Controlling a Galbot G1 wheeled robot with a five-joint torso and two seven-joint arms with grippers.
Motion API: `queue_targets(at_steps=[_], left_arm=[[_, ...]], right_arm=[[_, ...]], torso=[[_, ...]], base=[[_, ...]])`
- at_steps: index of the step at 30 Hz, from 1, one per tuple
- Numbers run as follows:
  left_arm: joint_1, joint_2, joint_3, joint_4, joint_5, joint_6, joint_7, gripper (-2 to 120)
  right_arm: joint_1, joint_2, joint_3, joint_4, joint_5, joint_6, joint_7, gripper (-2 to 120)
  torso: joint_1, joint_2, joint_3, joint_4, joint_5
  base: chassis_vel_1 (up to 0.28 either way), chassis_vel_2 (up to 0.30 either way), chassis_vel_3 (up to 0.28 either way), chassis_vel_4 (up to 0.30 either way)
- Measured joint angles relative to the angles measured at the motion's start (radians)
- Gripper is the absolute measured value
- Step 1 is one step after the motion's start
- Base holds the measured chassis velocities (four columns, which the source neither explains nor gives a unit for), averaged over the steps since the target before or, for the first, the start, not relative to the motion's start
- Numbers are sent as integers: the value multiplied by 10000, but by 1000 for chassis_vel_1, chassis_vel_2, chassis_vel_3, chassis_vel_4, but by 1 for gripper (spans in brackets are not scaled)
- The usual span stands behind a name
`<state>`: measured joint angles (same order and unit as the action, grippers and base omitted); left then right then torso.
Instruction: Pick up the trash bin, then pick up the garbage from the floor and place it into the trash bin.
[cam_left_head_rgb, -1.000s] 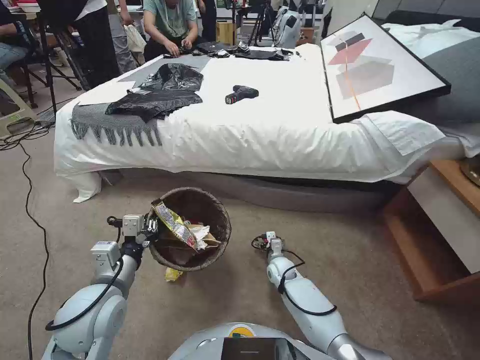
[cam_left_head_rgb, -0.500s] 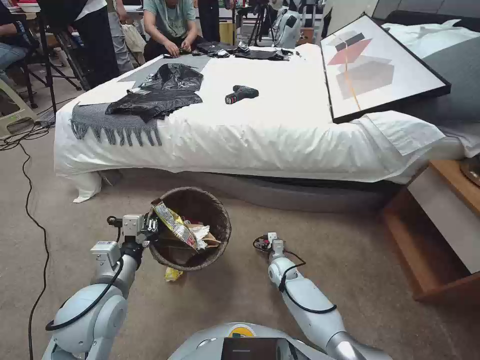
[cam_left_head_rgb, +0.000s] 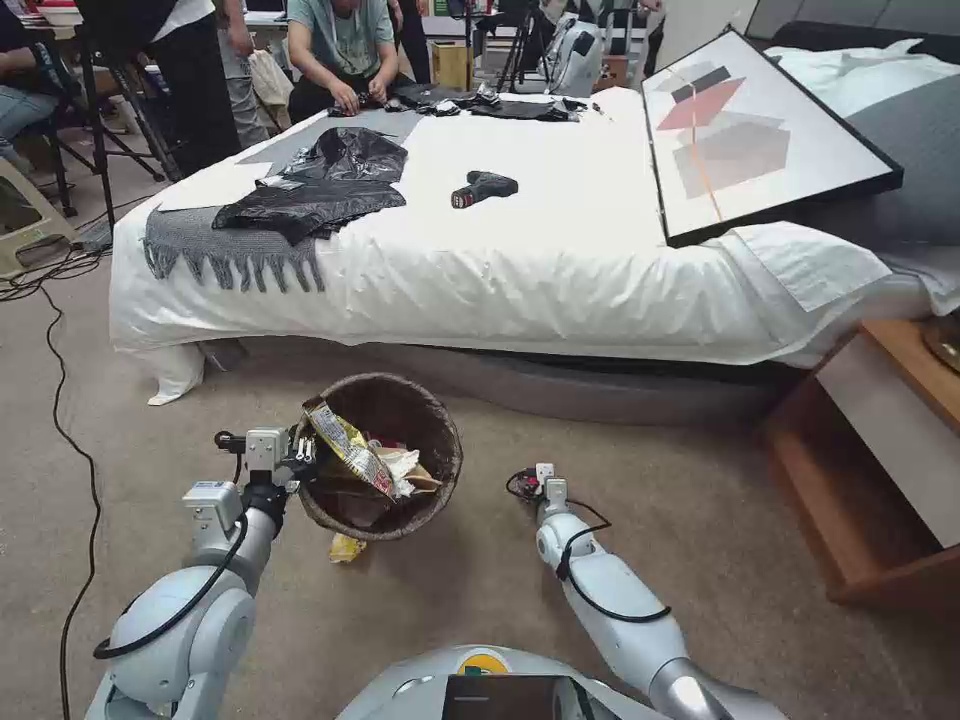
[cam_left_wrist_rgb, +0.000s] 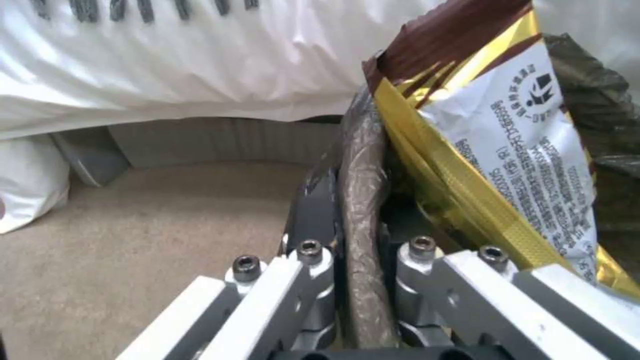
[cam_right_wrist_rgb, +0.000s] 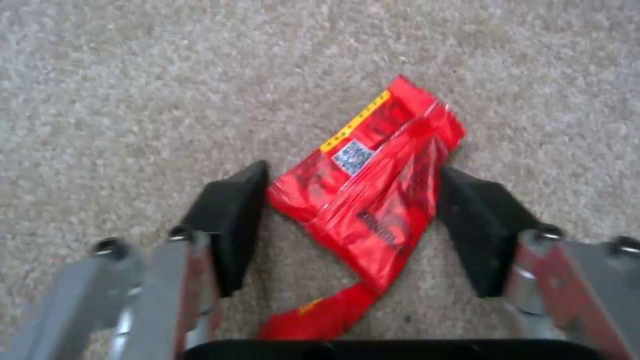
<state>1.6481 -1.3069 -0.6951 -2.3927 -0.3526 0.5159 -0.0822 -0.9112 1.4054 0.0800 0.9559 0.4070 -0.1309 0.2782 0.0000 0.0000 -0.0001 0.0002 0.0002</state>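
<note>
Right hand (cam_right_wrist_rgb: 347, 220) half closed over a red wrapper (cam_right_wrist_rgb: 363, 200) on the carpet, poised to grasp.
Its pads flank the wrapper, which lies flat between them; judged next, they must close without sliding off. The left hand (cam_left_wrist_rgb: 360, 250) is clamped on the rim of the bin (cam_left_head_rgb: 440, 440), held near the bed, litter inside. A yellow scrap (cam_left_head_rgb: 345, 547) lies beside it.

Right pincer (cam_left_head_rgb: 541, 478) edged slightly toward floor; whole head view shifted marginally.
</note>
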Motion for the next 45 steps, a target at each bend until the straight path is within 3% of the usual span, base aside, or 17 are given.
queue_targets(at_steps=[3, 15, 20, 26, 33, 37, 45], left_arm=[[-1, -5, 10, 14, 0, -2, 0, 5], [-2, 26, 20, 34, -10, -14, 5, 5], [6, 25, 26, 33, -9, -17, 6, 5], [29, 27, 30, 17, -9, -17, 8, 5], [27, 47, 23, 15, -14, -17, 2, 5], [24, 50, 24, 15, -21, -16, 7, 5], [7, 63, 6, 64, -36, -11, 3, 5]], right_arm=[[1, -1, 9, -20, -1, 7, -2, 42], [-10, -18, 66, -107, -47, 75, 6, 0], [-93, -78, 104, 30, -172, 107, 6, 0], [-493, -538, 152, 1394, -365, 75, 44, 0], [-1164, -1538, 157, 4064, -144, -255, 150, 0], [-1288, -1726, 203, 4703, -45, -353, 165, 0], [-1986, -2769, 655, 8122, 866, -1213, 91, 0]], torso=[[0, 0, 0, 1, 2], [0, 0, 0, -3, -3], [0, 0, 0, -2, -1], [0, 0, 2, -5, -1], [0, -1, 1, -5, -2], [0, 0, 0, -5, -2], [0, 0, 0, -4, -1]], base=[[0, 0, 0, 0], [0, 0, 0, 0], [0, 0, 0, 0], [0, 0, 0, 0], [0, 0, 0, 0], [0, 0, 0, 0], [0, 0, 0, 0]])
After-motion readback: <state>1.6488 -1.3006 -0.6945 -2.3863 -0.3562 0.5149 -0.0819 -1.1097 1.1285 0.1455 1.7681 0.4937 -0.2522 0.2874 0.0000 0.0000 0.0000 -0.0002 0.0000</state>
